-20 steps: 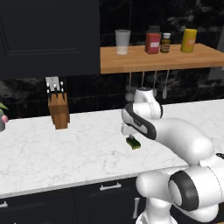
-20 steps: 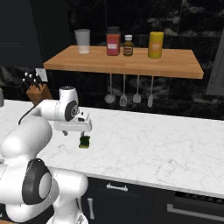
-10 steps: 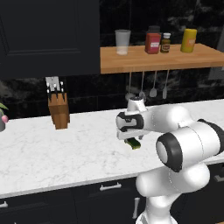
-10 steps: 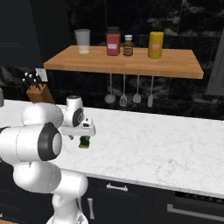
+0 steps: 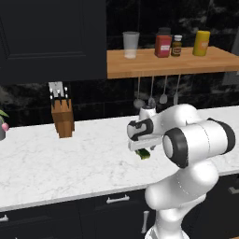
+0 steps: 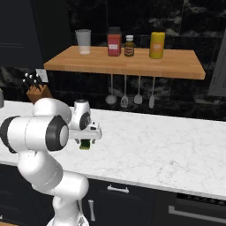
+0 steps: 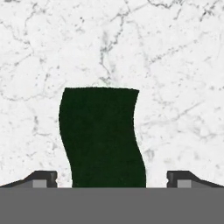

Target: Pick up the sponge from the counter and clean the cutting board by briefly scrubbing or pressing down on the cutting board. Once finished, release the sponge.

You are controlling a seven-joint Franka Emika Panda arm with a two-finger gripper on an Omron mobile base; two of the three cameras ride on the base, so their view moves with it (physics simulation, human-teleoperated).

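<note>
Since a second ago the arm has folded in tighter, big elbow joint now up front, hand low over the sponge (image 7: 101, 138).
Tool (image 7: 112, 178) is spread wide, tips either side of the dark green sponge with marble showing in the gaps, nothing held; sponge sits on the white table (image 5: 70, 158), right under the hand, about midway between the front and back edges.

My own hand covers only the far end of the sponge (image 5: 145, 154) in both base views; most of it shows beneath the hand. In the hand view its near end is cut off at the bottom edge. Whether my fingertips (image 7: 43, 178) touch the counter (image 7: 175, 65) I cannot tell. The shelf jars' (image 6: 114, 42) labels are too small to read.
</note>
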